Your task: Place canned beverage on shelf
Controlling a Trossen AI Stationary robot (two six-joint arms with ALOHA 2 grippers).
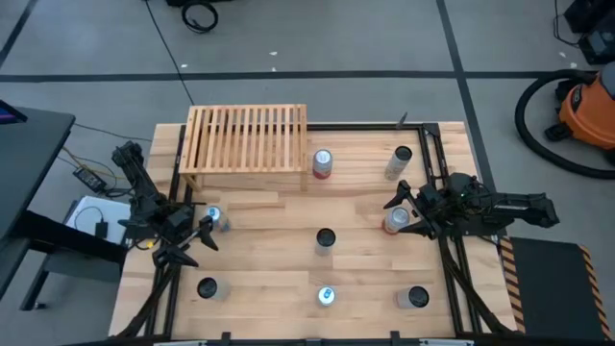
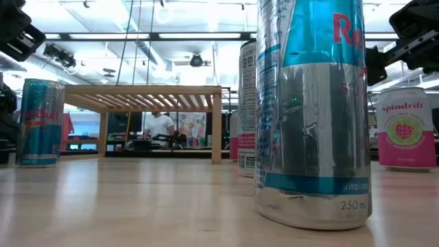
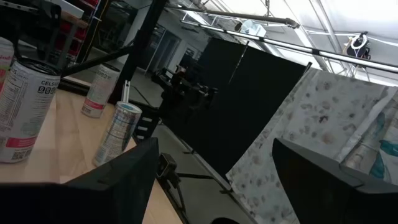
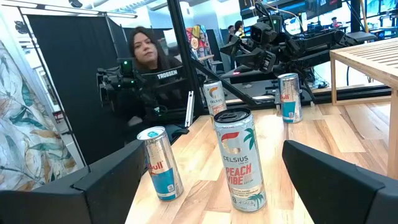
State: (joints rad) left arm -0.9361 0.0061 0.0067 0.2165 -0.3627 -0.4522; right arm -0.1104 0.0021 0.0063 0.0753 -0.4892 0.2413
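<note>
From my remote seat, looking down on the bench, I saw the left tool at the left edge, just beside a blue-and-silver can. Its fingers stood partly apart, and I could not tell from any camera whether they touched that can or held anything; its own wrist camera showed two dark fingers with open room between them. Nearer the front on that side stood a dark-topped can.

The shelf — the slatted light-wood rack — sat at the back of the bench, left of centre, with nothing on its slats. Just beside its right leg stood a can with a pink band. In the middle of the bench stood another dark-topped can, and toward the front edge a can with a blue top. Farther right, near the back, stood a silver can, and at the front right one more dark-topped can.

The right tool hung at the right side with its fingers spread wide, holding nothing — a can with a silver top stood between or just beneath them. Its wrist camera looked across the bench past a Celsius can and a short blue can toward a person beyond the frame.
</note>
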